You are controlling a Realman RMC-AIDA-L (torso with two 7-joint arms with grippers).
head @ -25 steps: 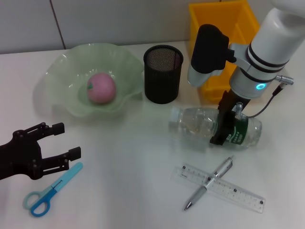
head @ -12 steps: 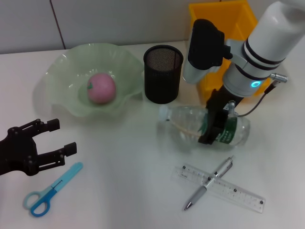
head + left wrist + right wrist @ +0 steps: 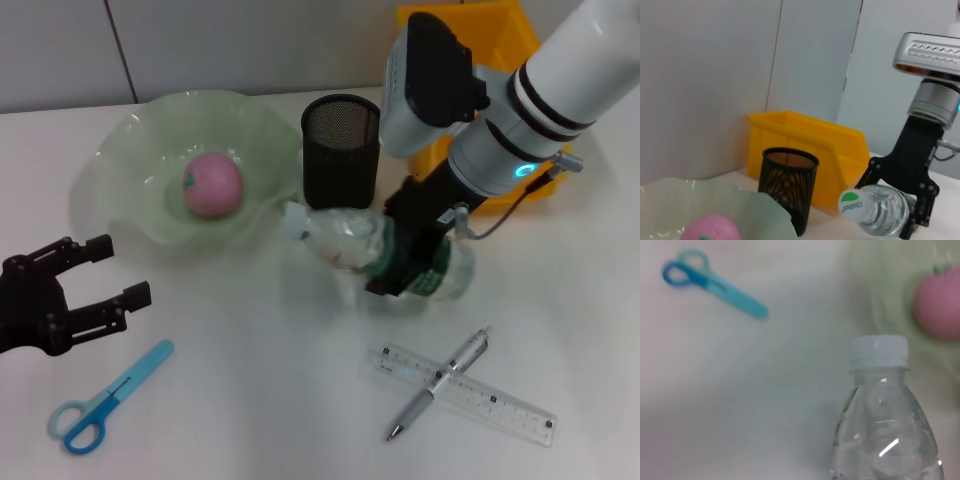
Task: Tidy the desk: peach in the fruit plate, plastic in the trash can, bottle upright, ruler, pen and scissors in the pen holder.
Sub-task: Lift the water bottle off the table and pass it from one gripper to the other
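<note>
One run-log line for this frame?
right end effector: shut on water bottle, tilting | left end effector: open, idle | peach: in fruit plate

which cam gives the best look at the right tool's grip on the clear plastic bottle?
Left wrist view: the right tool shows side-on, black fingers clamped around the clear plastic bottle near its green label, cap end tilted off the table. Head view shows the right tool from above, grip partly hidden. Right wrist view shows only cap and neck, no fingers.
</note>
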